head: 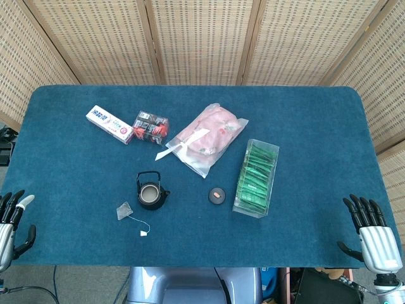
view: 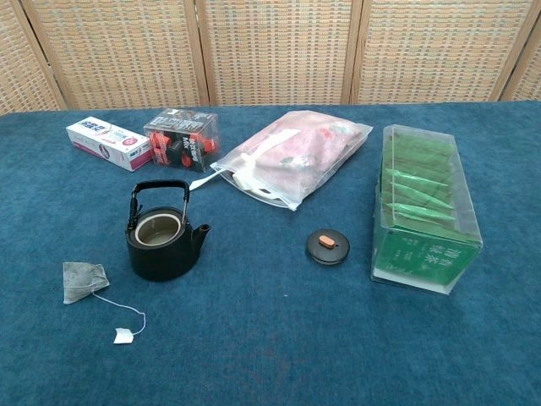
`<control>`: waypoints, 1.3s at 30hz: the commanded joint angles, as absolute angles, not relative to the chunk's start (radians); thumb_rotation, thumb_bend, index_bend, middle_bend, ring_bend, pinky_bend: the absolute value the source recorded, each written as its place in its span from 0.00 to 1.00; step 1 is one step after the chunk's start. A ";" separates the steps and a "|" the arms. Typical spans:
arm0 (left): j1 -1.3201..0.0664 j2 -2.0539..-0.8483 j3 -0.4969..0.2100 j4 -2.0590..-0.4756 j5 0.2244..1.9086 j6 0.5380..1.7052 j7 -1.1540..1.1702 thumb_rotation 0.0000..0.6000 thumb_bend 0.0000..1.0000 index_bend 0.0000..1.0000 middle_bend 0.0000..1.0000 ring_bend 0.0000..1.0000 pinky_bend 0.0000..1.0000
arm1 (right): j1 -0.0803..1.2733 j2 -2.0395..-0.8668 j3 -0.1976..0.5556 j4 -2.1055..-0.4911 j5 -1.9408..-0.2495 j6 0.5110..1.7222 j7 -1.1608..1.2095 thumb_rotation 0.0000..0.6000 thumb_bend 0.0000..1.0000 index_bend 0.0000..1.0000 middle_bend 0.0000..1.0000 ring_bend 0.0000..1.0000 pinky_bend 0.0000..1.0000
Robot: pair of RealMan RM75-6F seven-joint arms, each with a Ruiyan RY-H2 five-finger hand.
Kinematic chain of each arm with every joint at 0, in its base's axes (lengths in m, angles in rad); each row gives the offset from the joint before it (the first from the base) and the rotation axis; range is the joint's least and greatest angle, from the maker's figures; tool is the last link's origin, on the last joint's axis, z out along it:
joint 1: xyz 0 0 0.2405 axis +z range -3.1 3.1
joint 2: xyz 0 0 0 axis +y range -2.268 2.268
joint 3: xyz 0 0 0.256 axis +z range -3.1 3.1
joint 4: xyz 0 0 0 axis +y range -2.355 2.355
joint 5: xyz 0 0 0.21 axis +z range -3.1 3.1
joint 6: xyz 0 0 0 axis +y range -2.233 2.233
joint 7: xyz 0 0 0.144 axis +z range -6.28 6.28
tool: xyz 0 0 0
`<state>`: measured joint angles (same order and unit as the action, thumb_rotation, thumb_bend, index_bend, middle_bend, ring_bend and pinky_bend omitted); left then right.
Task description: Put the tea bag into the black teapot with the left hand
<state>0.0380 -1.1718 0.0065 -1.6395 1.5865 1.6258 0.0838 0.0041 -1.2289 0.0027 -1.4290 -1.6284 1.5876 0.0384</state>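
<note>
- Head view: a small grey-brown fabric tea bag (head: 123,210) with a thin white string and paper tag (head: 143,234) is seen lying flat on the blue cloth-covered table (head: 76,164), just beside the small black cast-iron teapot (head: 152,192), on its left front. The teapot is found uncovered; its round black lid with an orange knob (head: 216,195) lies apart to the right.
- Head view: the left hand (head: 12,218) is held at the table's left edge, fingers spread, nothing held; the right hand (head: 370,231) likewise at the right edge.
- Chest view: the tea bag (view: 84,281) is judged very light, soft and limp, easily pinched at an upper corner or by the string; the pouch appears slightly puffed and creased. No hands are shown here.
</note>
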 commanded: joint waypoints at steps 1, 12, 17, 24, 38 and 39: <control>0.038 -1.172 0.006 -1.640 1.586 1.625 0.084 1.00 0.52 0.15 0.08 0.00 0.00 | 0.005 -1.229 0.003 -1.430 -1.628 1.586 0.038 1.00 0.07 0.09 0.13 0.00 0.08; 0.040 -1.174 0.002 -1.636 1.579 1.628 0.087 1.00 0.52 0.15 0.08 0.00 0.00 | 0.010 -1.227 0.003 -1.429 -1.626 1.577 0.036 1.00 0.07 0.09 0.13 0.00 0.08; 0.039 -1.173 -0.001 -1.632 1.579 1.628 0.084 1.00 0.52 0.15 0.08 0.00 0.00 | 0.009 -1.230 0.001 -1.430 -1.627 1.579 0.036 1.00 0.07 0.09 0.13 0.00 0.08; 0.038 -1.169 -0.005 -1.634 1.583 1.632 0.083 1.00 0.52 0.15 0.08 0.00 0.00 | 0.004 -1.230 0.001 -1.429 -1.627 1.586 0.037 1.00 0.07 0.09 0.13 0.00 0.08; 0.004 -1.150 0.004 -1.652 1.644 1.606 0.103 1.00 0.51 0.17 0.08 0.00 0.00 | -0.001 -1.228 -0.002 -1.428 -1.630 1.595 0.039 1.00 0.07 0.09 0.13 0.00 0.08; -0.002 -1.147 0.006 -1.658 1.656 1.601 0.109 1.00 0.51 0.18 0.08 0.00 0.00 | -0.002 -1.229 -0.002 -1.427 -1.631 1.598 0.039 1.00 0.07 0.09 0.13 0.00 0.08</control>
<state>0.0057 -1.1516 0.0027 -1.6510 1.6451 1.6082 0.1017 -0.0015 -1.2284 -0.0016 -1.4274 -1.6304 1.5965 0.0391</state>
